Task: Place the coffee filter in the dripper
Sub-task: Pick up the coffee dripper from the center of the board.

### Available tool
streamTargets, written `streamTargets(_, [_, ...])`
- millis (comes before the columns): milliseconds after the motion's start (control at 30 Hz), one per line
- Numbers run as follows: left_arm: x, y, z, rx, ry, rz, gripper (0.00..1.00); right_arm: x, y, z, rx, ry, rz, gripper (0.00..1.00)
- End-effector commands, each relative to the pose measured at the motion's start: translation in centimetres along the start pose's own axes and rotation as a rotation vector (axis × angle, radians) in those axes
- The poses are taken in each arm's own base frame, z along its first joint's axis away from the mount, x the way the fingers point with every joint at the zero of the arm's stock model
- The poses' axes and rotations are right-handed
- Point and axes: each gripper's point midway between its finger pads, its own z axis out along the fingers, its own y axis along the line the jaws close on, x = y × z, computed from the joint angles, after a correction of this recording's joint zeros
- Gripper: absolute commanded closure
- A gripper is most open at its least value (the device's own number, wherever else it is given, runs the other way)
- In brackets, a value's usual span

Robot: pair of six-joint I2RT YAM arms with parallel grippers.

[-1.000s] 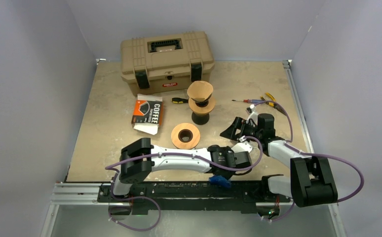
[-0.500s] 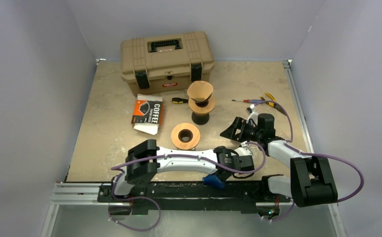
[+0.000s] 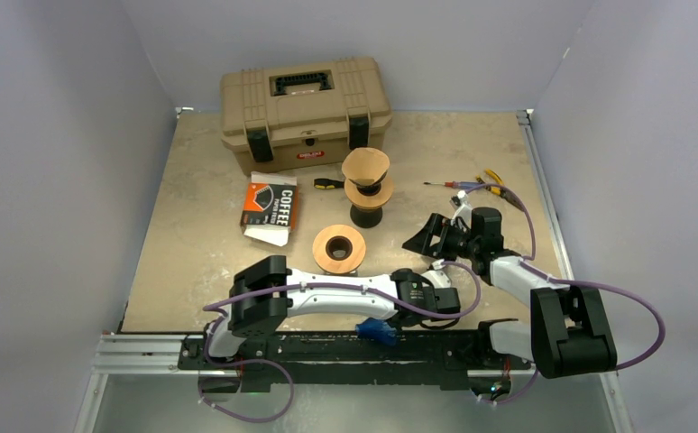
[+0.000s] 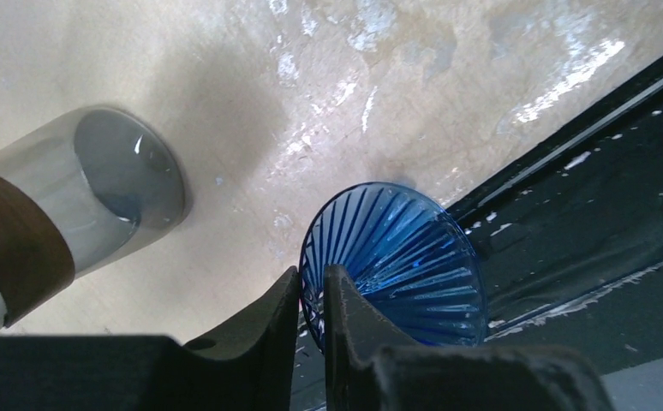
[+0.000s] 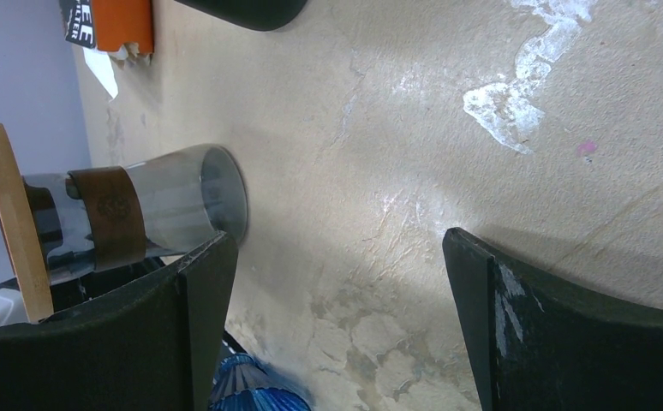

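A blue ribbed glass dripper [image 3: 377,330] hangs at the table's near edge over the black rail. My left gripper [image 4: 311,278] is shut on its rim, one finger inside the cone [image 4: 397,257] and one outside. A brown paper coffee filter [image 3: 365,164] sits upright in a tan holder on a black base at mid-table, far from both grippers. My right gripper [image 3: 427,236] is open and empty, low over the table at the right; its wrist view [image 5: 337,248] shows bare table between the fingers and the blue dripper [image 5: 251,390] at the bottom edge.
A glass carafe with a wooden top and brown band [image 3: 339,248] stands just beyond the left arm; it also shows in the wrist views [image 4: 97,188] [image 5: 140,214]. A tan toolbox [image 3: 305,108] is at the back, a coffee filter box [image 3: 270,207] left of centre, and screwdrivers [image 3: 467,185] at the right.
My left gripper has carried the blue dripper leftward along the near table edge. The right arm has hardly moved.
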Motion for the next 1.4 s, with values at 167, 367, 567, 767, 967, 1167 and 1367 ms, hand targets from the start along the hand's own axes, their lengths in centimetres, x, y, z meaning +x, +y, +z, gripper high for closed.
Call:
streamTargets(167, [0.4, 2.2, -0.8, -0.087, -0.022, -0.003, 0.98, -1.0, 0.5, -0.1, -0.016, -0.034, -0.041, 0.07])
streamTargets(367, [0.3, 2.3, -0.7, -0.09, -0.037, -0.003, 1.0, -1.2, 0.5, -0.3, -0.01, -0.038, -0.047, 0.07])
streamTargets(567, [-0.3, 2.5, -1.2, -0.071, -0.088, -0.03, 1.0, -1.5, 0.6, -0.6, -0.003, -0.046, -0.064, 0.07])
streamTargets(767, [-2.0, 2.6, -2.8, -0.005, -0.203, -0.109, 1.0, -1.5, 0.9, -0.8, -0.015, -0.047, -0.087, 0.07])
streamTargets(967, [-3.0, 3.8, -4.0, 0.096, -0.295, -0.228, 1.0, -1.6, 1.6, -1.2, -0.038, -0.051, -0.111, 0.07])
streamTargets(1167, [-4.9, 6.2, -5.8, 0.243, -0.429, -0.399, 1.0, -2.3, 2.4, -1.8, -0.042, -0.079, -0.143, 0.07])
streamTargets(1367, [-6.3, 8.5, -9.1, 0.408, -0.597, -0.536, 1.0, -3.0, 3.0, -2.4, -0.045, -0.101, -0.168, 0.07])
